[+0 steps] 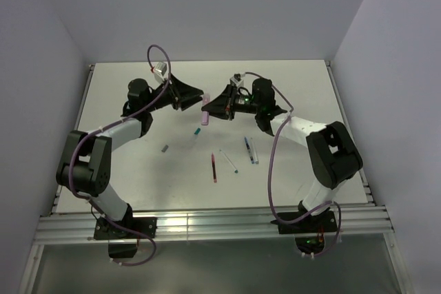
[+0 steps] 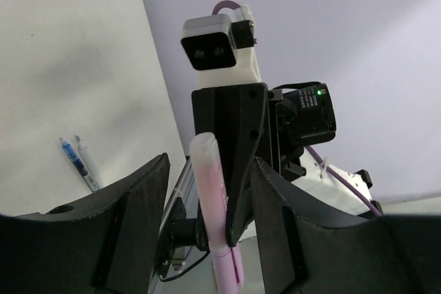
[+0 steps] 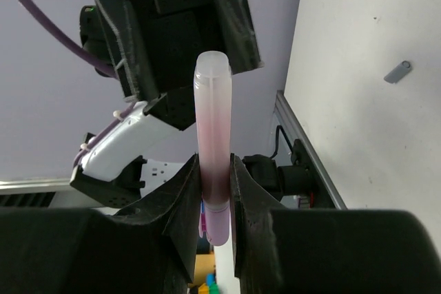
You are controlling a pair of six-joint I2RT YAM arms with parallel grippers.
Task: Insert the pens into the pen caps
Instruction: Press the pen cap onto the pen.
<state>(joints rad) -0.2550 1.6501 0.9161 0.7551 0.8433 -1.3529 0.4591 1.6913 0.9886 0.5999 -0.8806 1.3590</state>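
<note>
A pale pink pen (image 3: 212, 122) is held level in the air, with my right gripper (image 3: 215, 170) shut on it. A pink pen cap (image 3: 219, 222) sits on the pen's end just past the jaws. My left gripper (image 2: 210, 163) is open; its fingers (image 2: 138, 204) stand on either side of the same pen (image 2: 210, 191) with a gap on each side. From above, both grippers meet over the table's middle back around the pen (image 1: 205, 111). Other pens lie on the table: a red one (image 1: 214, 168), a dark blue one (image 1: 247, 149) and a white one (image 1: 229, 161).
A small grey cap (image 1: 165, 147) lies left of centre, also seen as the grey cap (image 3: 397, 71) in the right wrist view. A pale pen (image 1: 196, 133) lies below the grippers. A blue pen (image 2: 72, 156) and a white one show on the table in the left wrist view.
</note>
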